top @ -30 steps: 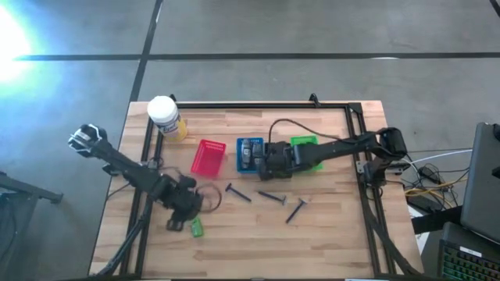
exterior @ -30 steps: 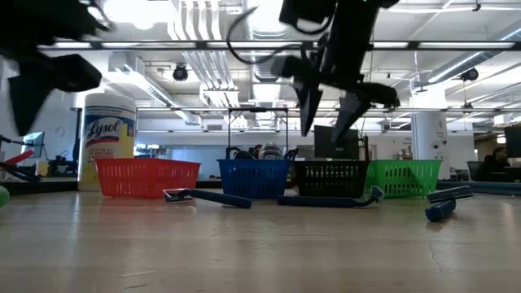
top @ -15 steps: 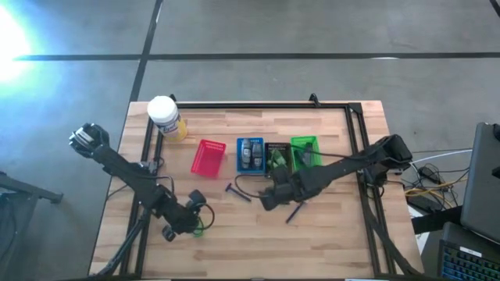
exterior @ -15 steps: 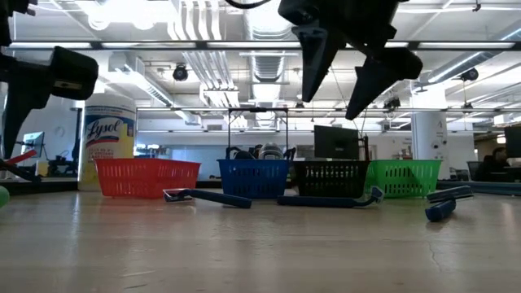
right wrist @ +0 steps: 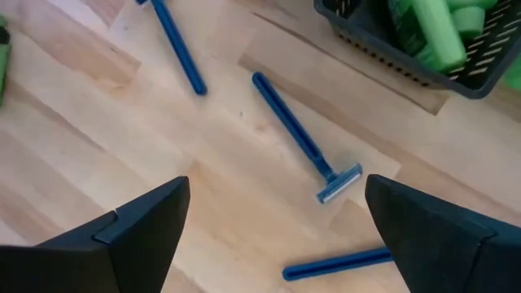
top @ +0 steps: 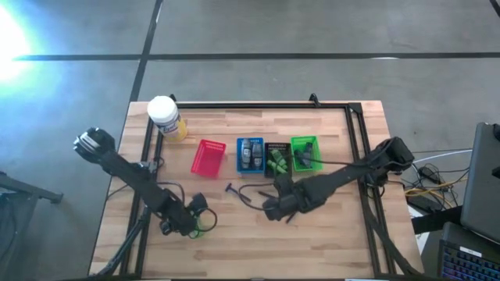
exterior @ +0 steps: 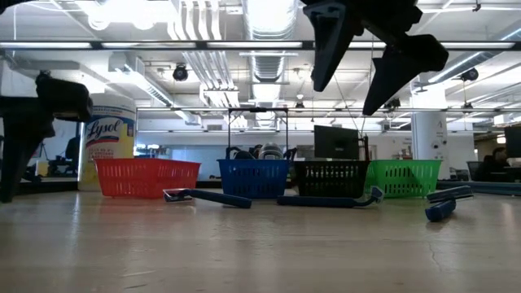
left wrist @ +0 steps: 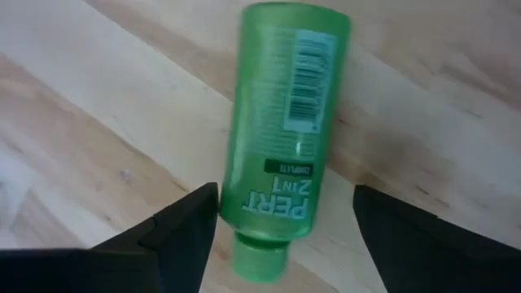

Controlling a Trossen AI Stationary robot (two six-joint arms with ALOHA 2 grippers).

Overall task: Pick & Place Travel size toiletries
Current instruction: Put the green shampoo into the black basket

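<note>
A small green bottle lies on its side on the table, near the left of the near edge. My left gripper is low over it, open, one finger on either side of its cap end. Three thin blue razors lie flat on the table: one straight ahead of my open right gripper, one farther off, one close by. My right gripper hangs above them, well off the table. More green bottles lie in the black basket.
Four slotted baskets stand in a row mid-table: red, blue with grey bottles, black, and green. A white-lidded yellow jar stands at the far left corner. A black frame rail runs along the far edge.
My right gripper has moved from over the baskets toward the near edge and now hangs open over the razors. My left gripper has moved toward the near edge and come down around the green bottle, still open. The bottle and razors have stayed put.
</note>
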